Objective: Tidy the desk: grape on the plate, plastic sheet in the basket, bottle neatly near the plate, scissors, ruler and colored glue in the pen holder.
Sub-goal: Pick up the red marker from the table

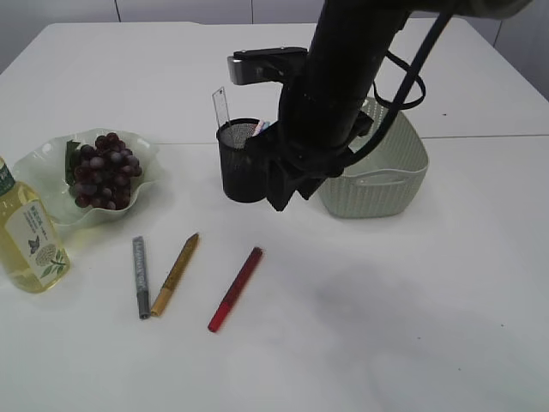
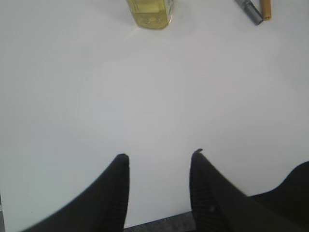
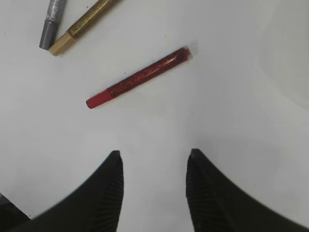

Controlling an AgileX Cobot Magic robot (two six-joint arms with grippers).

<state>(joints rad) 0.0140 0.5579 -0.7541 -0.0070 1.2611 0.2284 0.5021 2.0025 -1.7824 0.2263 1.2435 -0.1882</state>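
The grape (image 1: 105, 172) lies on the pale plate (image 1: 39, 167) at the left, and the bottle (image 1: 26, 236) of yellow liquid stands in front of it. Silver (image 1: 140, 276), gold (image 1: 176, 273) and red colored glue (image 1: 236, 288) sticks lie on the table. A clear ruler (image 1: 220, 103) stands in the black mesh pen holder (image 1: 240, 167). The right gripper (image 3: 154, 152) is open over bare table, short of the red glue (image 3: 140, 77). The left gripper (image 2: 160, 154) is open and empty, far from the bottle (image 2: 149, 12). I cannot make out the scissors or the plastic sheet.
A grey-green basket (image 1: 386, 172) stands right of the pen holder, with the thick black right arm (image 1: 334, 86) leaning across both. The ends of the silver stick (image 2: 248, 9) and the gold stick (image 2: 265, 7) show at the top of the left wrist view.
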